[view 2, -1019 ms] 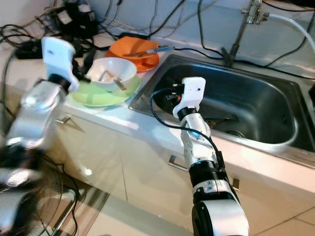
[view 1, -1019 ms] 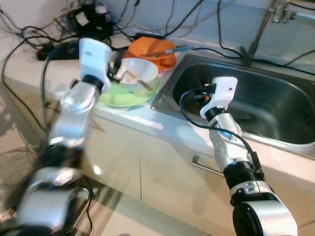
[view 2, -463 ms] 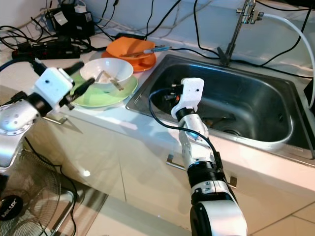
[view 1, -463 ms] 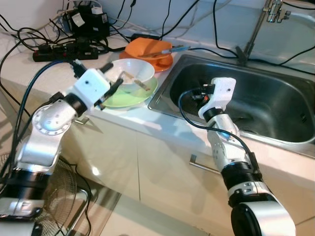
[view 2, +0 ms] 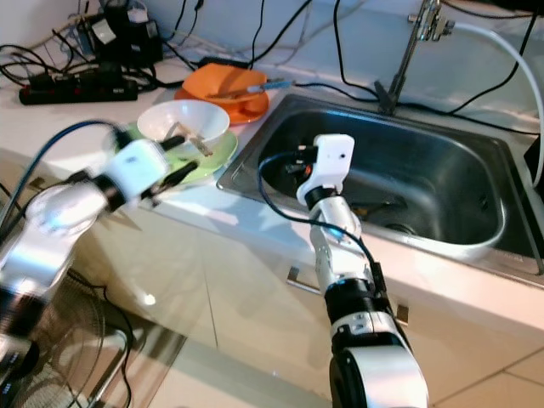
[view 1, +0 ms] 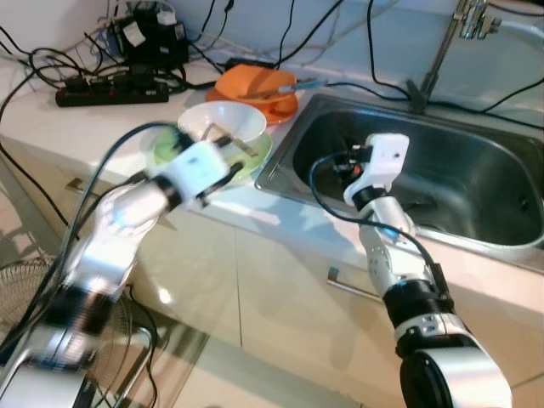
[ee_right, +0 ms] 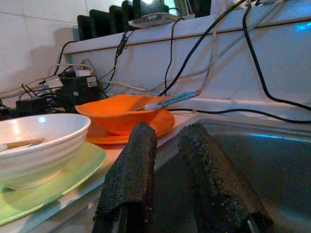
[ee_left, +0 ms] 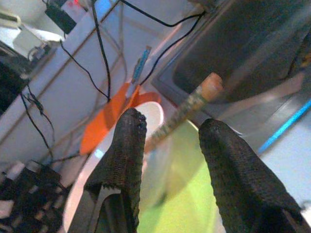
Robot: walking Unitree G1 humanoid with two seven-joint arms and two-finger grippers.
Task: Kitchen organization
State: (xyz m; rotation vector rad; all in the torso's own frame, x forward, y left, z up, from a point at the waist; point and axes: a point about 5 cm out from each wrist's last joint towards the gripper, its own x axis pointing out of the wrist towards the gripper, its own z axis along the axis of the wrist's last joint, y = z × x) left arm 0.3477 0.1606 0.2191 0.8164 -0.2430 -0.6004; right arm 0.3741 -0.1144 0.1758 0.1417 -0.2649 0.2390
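Your left gripper (ee_left: pixel 167 145) hangs released at the counter's front edge, fingers spread over the green plate (view 1: pixel 252 158) with nothing between them. On that plate sits the white bowl (view 2: pixel 182 124) with chopsticks (view 1: pixel 228 136) in it, and behind it the orange bowl (ee_right: pixel 125 112) on its orange plate. Your right gripper (ee_right: pixel 167 145) hovers over the sink's (view 2: pixel 442 178) near left corner, fingers slightly apart and holding nothing.
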